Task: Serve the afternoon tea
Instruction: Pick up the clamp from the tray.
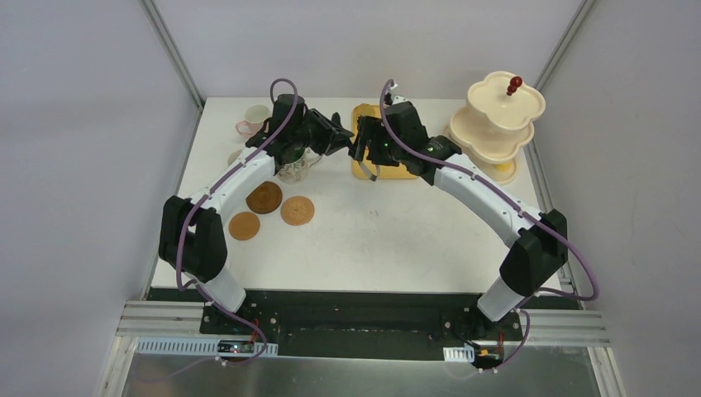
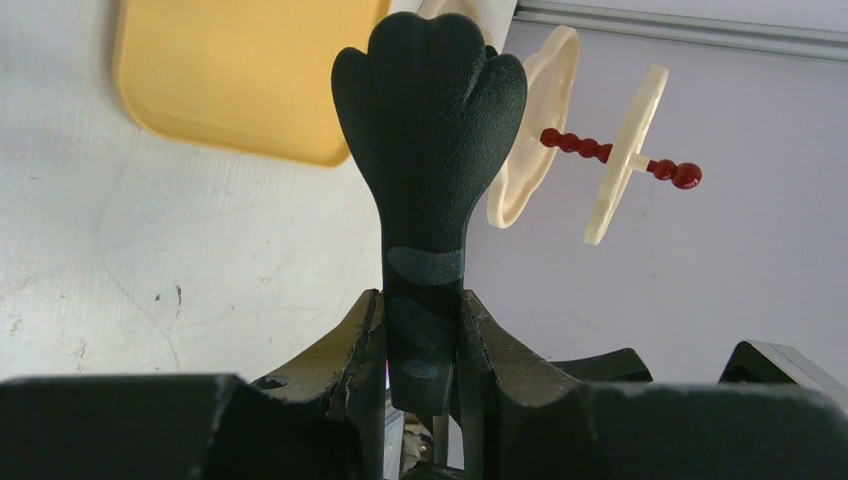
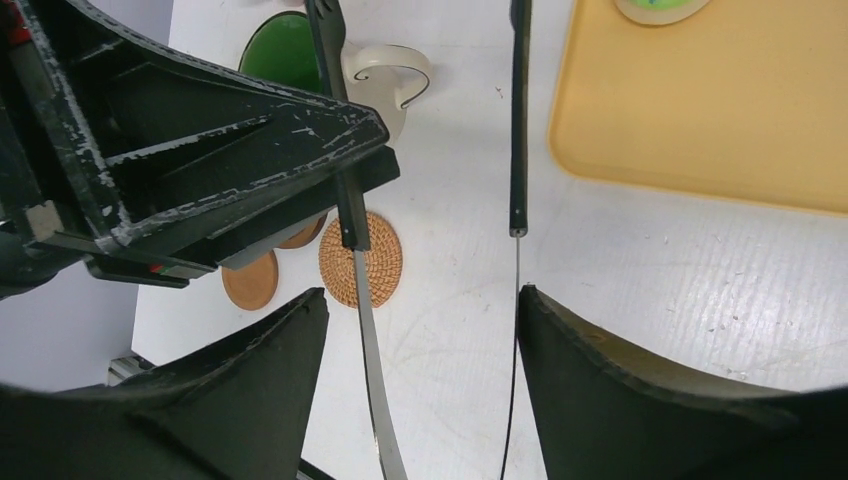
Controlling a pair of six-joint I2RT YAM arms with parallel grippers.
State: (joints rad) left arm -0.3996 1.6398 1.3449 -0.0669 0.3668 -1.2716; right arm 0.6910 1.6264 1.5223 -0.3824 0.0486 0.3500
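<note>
Three mugs are counted at the table's (image 1: 372, 240) far left corner: a cream mug (image 1: 257, 113), a pink mug (image 1: 245, 128) and a green-lined patterned mug (image 3: 285, 50), the last partly covered by the left arm (image 1: 248, 174). Three coasters (image 1: 264, 197) are laid near the left edge. At the far middle the left gripper (image 2: 424, 335) is clamped on the black tongs (image 2: 430, 120). The right gripper (image 3: 420, 300) is held beside the yellow tray (image 3: 700, 110), fingers apart around the tongs' blades, possibly touching one. One three-tier stand (image 1: 496, 124) is set at the far right corner
</note>
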